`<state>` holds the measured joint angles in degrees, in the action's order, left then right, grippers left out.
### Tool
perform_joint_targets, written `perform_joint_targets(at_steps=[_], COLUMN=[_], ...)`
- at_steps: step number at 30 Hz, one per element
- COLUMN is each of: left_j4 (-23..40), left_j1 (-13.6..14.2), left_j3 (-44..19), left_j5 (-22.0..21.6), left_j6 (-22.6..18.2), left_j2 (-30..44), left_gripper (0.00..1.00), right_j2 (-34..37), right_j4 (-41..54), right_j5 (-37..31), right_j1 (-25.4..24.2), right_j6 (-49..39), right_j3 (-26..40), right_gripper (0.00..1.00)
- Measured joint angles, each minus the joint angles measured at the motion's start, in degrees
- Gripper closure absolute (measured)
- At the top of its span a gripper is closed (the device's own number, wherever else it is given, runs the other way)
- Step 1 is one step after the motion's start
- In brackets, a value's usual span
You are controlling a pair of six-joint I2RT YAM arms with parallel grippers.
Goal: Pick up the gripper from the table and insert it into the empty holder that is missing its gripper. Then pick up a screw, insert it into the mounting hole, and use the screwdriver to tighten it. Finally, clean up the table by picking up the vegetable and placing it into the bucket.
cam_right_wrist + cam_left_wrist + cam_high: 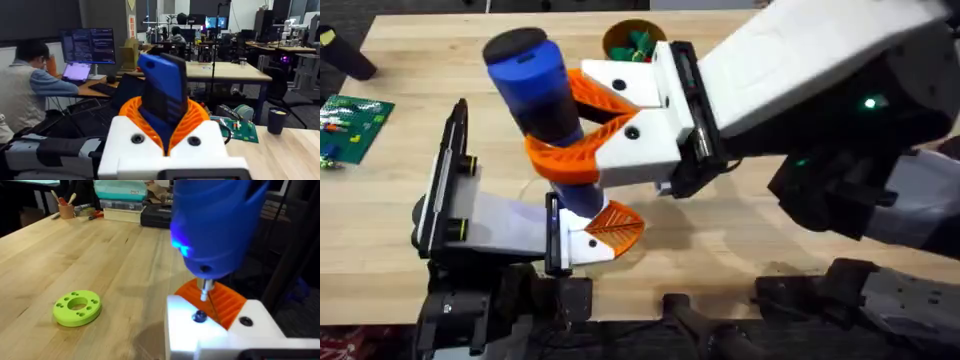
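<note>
Tightening is in hand: right gripper [582, 118] clamps the chunky blue powered screwdriver [535, 85] upright, metal tip just above a dark screw [199, 316]. Left gripper [610, 228] shut. Next: seat tip squarely.

Light wooden plank desk [760, 250], butcher-block style, running across the whole scene. Far side, near the middle: orange-rimmed bucket [620, 33] with green bits inside. Far left edge: green circuit board [355, 125] lying flat, with a dark object [345, 55] beyond it at the corner. Also resting flat on the wood: a round green disc with holes [77, 308].
</note>
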<state>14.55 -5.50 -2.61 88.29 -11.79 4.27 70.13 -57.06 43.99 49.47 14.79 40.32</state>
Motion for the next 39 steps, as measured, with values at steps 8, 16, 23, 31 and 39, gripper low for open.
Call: perform_joint_targets(at_steps=[8,16,23,31,39], left_j4=[0.0,0.0,0.0,0.0,0.0], left_j1=[0.0,0.0,0.0,0.0,0.0], left_j3=[0.0,0.0,0.0,0.0,0.0], left_j5=[0.0,0.0,0.0,0.0,0.0], left_j6=[0.0,0.0,0.0,0.0,0.0], left_j2=[0.0,0.0,0.0,0.0,0.0], left_gripper=[0.991,0.991,0.991,0.991,0.991], right_j2=[0.0,0.6,2.1,2.1,2.1], right_j4=[0.0,-0.4,-0.2,-0.2,0.7], right_j5=[0.0,0.0,0.0,0.0,0.0], right_j1=[0.0,0.2,0.7,0.7,0.7], right_j6=[0.0,0.0,0.0,-0.2,-0.7], right_j3=[0.0,0.0,0.0,0.0,0.0], right_gripper=[0.971,0.971,0.971,0.971,0.971])
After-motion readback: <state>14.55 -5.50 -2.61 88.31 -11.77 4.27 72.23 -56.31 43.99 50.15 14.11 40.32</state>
